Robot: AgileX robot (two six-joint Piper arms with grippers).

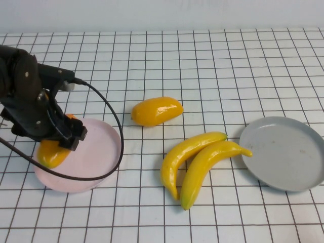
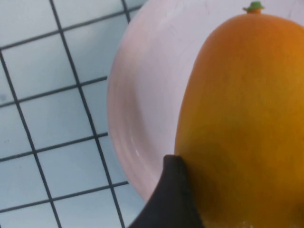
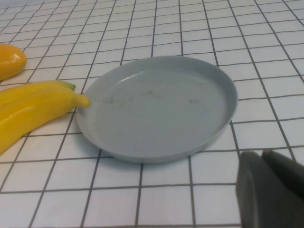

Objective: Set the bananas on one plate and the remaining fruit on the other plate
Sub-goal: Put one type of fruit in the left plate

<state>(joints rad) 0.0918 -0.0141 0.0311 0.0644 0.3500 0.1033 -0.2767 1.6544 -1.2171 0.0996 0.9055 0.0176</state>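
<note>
Holding one mango-like fruit (image 1: 52,152) over the near-left part of the pink plate (image 1: 98,147), the left gripper (image 1: 59,137) stands with its jaws spread wide around the fruit's plump body. In the left wrist view a dark fingertip (image 2: 173,199) lies against the fruit's side, so contact is not yet released. Whether the fruit already rests on the plate floor cannot be told. The placement fits the sorting rule: non-banana fruit goes to the pink plate.

The second mango-like fruit (image 1: 157,111) lies on the gridded table (image 1: 212,66), between the two plates and apart from both. The two bananas (image 1: 200,162) lie side by side, touching, with one tip just beside the rim of the grey plate (image 1: 283,154), which holds nothing.

The right gripper (image 3: 273,190) is fully closed, holds nothing and sits near the grey plate, parked while the left arm works.
</note>
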